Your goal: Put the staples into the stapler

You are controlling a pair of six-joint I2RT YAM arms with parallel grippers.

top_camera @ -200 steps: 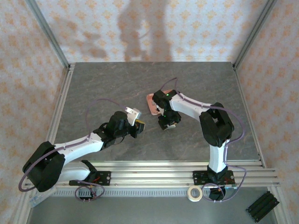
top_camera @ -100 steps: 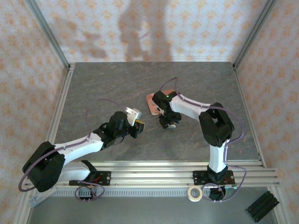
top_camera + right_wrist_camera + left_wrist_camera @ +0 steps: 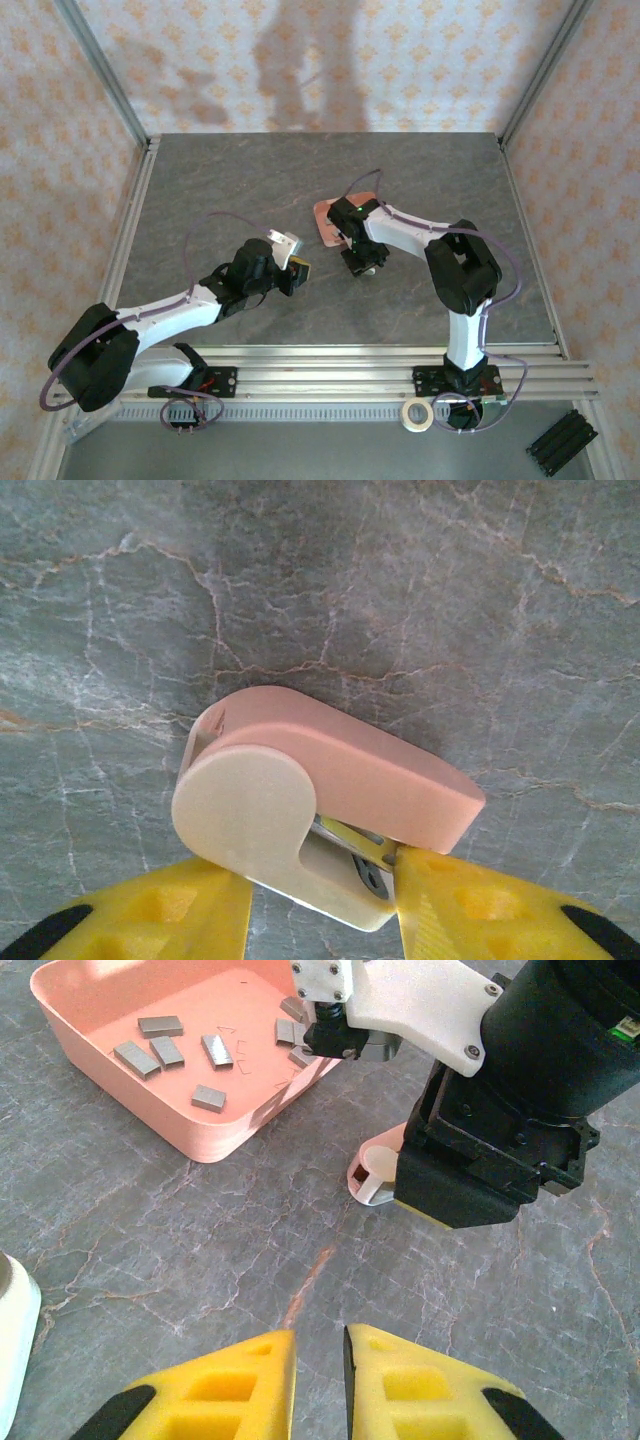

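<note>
Closing in over the last second, the right pincer (image 3: 315, 885) has narrowed its yellow foam pads onto the pale pink and beige mini stapler (image 3: 330, 780). The stapler lies on its side on the grey marbled surface (image 3: 230, 180), near the salmon-pink rectangular plastic tray (image 3: 215, 1135), on its near-right side. Both pads look to touch the beige end, so the grip is judged just made and the stapler can now be lifted or steadied.

The right arm reaches left from its base with the elbow bent and the wrist pointing down. The left pincer (image 3: 320, 1380) is slightly open and empty, its arm stretched low toward the stapler and unmoved. The small grey metal staple strips (image 3: 165, 1050) lie loose in the tray, and loading is judged not begun.
</note>
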